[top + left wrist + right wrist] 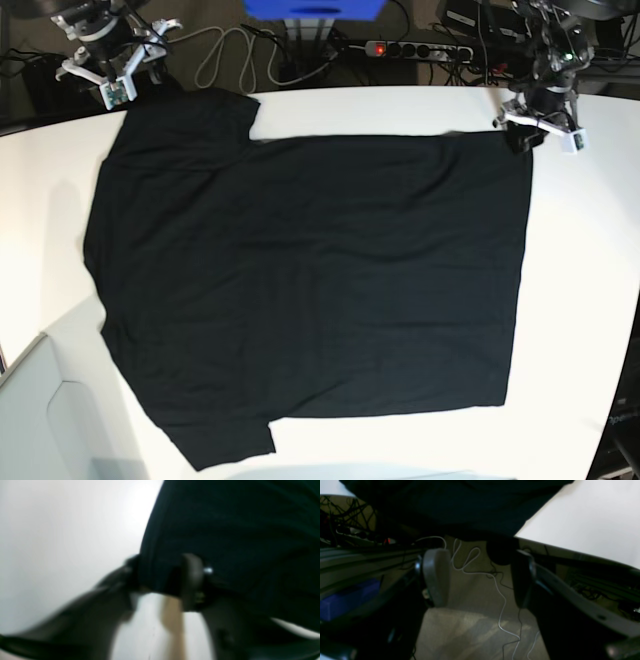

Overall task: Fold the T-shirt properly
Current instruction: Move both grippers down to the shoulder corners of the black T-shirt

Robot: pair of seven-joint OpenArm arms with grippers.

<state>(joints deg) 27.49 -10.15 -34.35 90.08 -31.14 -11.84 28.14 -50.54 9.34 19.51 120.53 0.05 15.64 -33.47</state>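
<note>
So the T-shirt (300, 290) is spread flat across the white table (585, 300), plain black side up, sleeves toward the side where my right arm is and the bottom hem toward my left arm. My left fingers (162, 576) are at the far corner of the hem, and in the left wrist view the black cloth runs right between them. That view is pretty blurry, but it looks like they're still closing on a fold of the edge, one finger on each side of it. My right fingers (480, 577) are spread wide with nothing between them, hanging just off the back edge of the table near the far sleeve. From that wrist view the shirt's edge sits just ahead of the fingertips, not touching them, and below the gap I only see floor (470, 630) and a white cable (503, 600).
</note>
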